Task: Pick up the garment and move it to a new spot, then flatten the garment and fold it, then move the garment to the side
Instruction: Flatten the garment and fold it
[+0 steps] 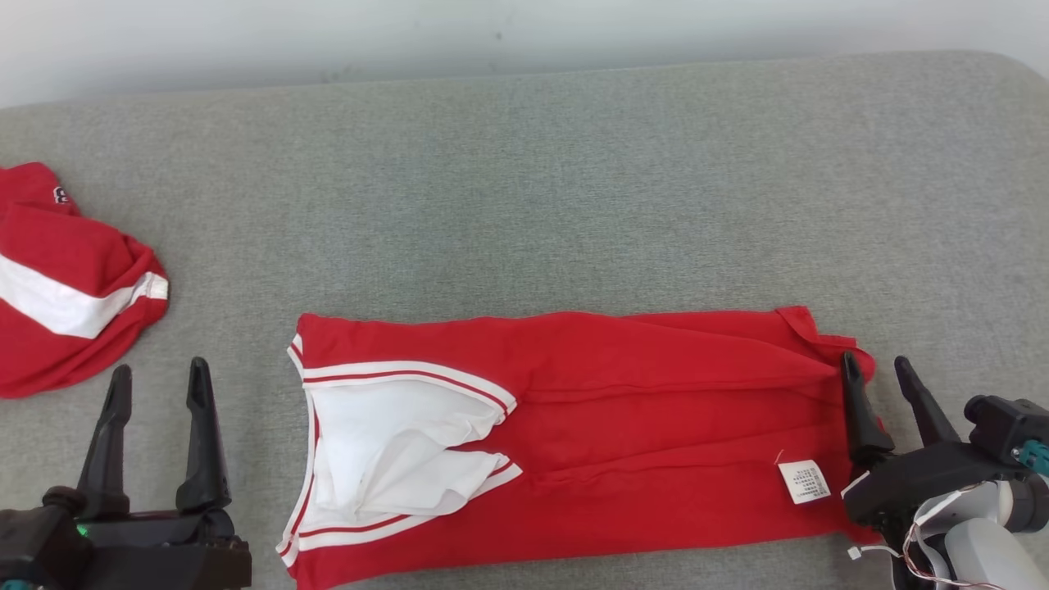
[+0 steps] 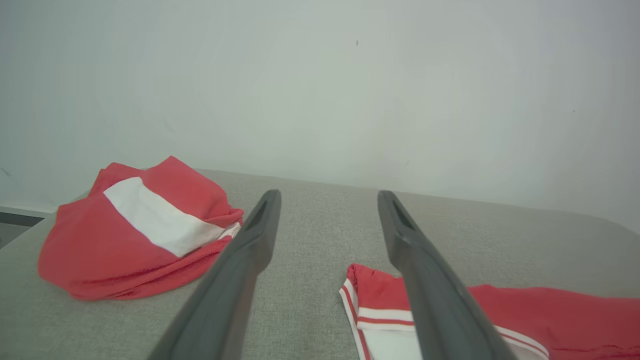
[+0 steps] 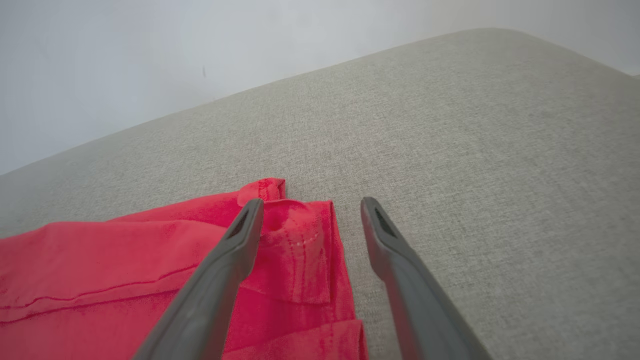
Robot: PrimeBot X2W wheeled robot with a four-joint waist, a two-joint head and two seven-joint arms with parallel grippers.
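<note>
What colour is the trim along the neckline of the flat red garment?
The trim is white with a thin red line. It shows best in the head view.

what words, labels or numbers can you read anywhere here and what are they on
White care label at the right end of the folded red garment: rows of tiny print, too small to read.
Small dark-and-white mark on the crumpled red garment at the left: partly hidden in a fold, maybe a letter or digit, not readable.
Nothing else here carries writing.
</note>
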